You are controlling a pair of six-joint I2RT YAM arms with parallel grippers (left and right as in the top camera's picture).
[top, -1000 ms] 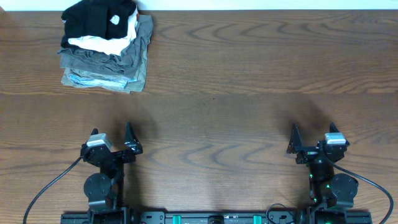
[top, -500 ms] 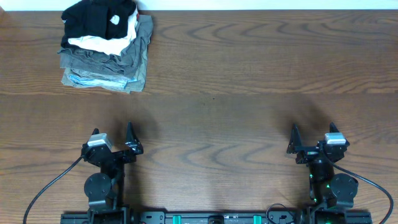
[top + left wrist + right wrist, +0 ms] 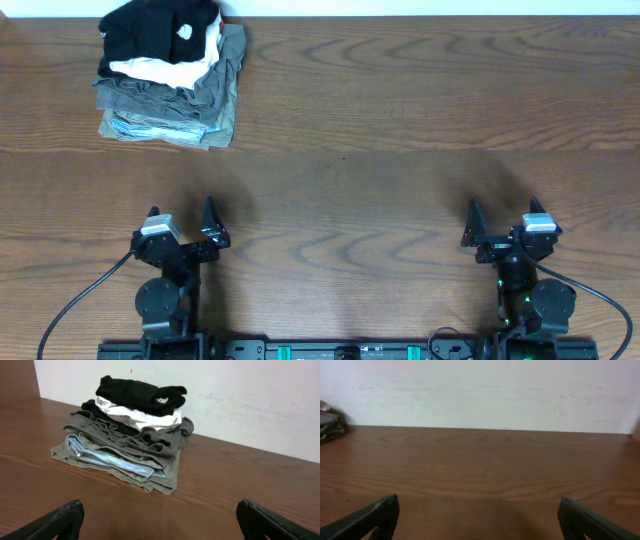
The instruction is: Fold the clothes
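The black garment (image 3: pixel 160 25) lies crumpled on top of a pile of clothes at the far left corner of the table (image 3: pixel 380 120), at about 11 o'clock in the overhead view. It is bunched rather than flat, and a small white patch shows on it; that may be a tag or a logo, but it is too small to tell. Under it sits a folded white garment (image 3: pixel 165 72), then a grey-olive garment (image 3: pixel 200 100) whose edge spreads out toward 3 o'clock, and a light blue garment (image 3: pixel 140 128) peeks out at the bottom of the pile toward 7 o'clock. The pile stands close to the pale wall (image 3: pixel 250 400) behind the table.

The left hand (image 3: pixel 180 210) sits at 7 o'clock near the table's front edge, its 2 fingers (image 3: pixel 62 520) spread wide apart with nothing between them. From its wrist camera the pile shows at 11 o'clock, well apart from the fingers. The right hand (image 3: pixel 503 208) sits at 5 o'clock, fingers likewise wide apart and holding nothing, facing bare wood. Both hands are well apart from the black garment.
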